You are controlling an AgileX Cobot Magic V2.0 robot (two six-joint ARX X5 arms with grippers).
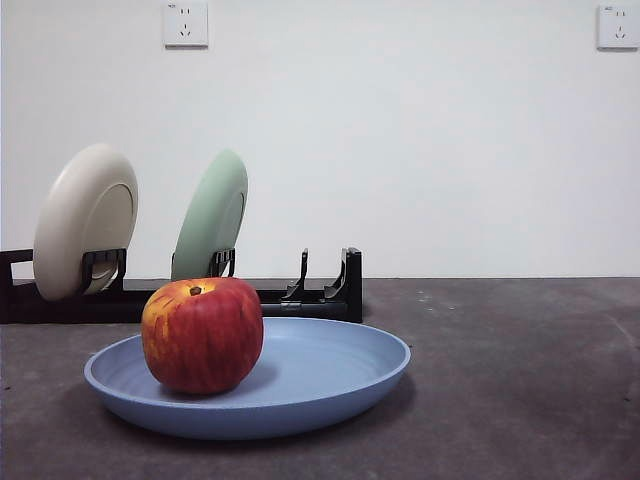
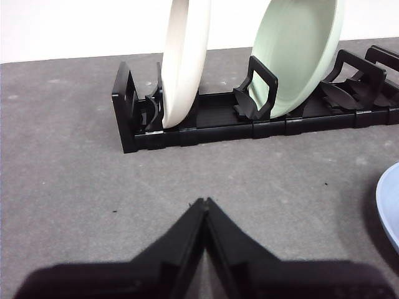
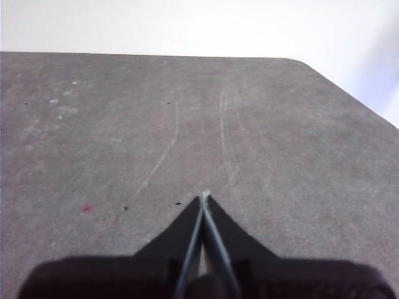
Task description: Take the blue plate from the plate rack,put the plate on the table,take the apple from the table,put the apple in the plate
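The red apple (image 1: 202,334) rests inside the blue plate (image 1: 330,375), which lies flat on the dark grey table (image 1: 520,400) in front of the black plate rack (image 1: 300,300). A sliver of the blue plate (image 2: 390,208) shows at the edge of the left wrist view. My left gripper (image 2: 204,202) is shut and empty, hovering over bare table short of the plate rack (image 2: 206,124). Over a bare stretch of table (image 3: 124,124) near a corner, my right gripper (image 3: 204,198) is shut with nothing in it. Neither gripper appears in the front view.
A cream plate (image 1: 85,220) and a pale green plate (image 1: 210,215) stand on edge in the rack; both the cream plate (image 2: 185,59) and the green plate (image 2: 296,56) show in the left wrist view. The rack's right-hand slots (image 1: 325,275) hold nothing. A white wall stands behind.
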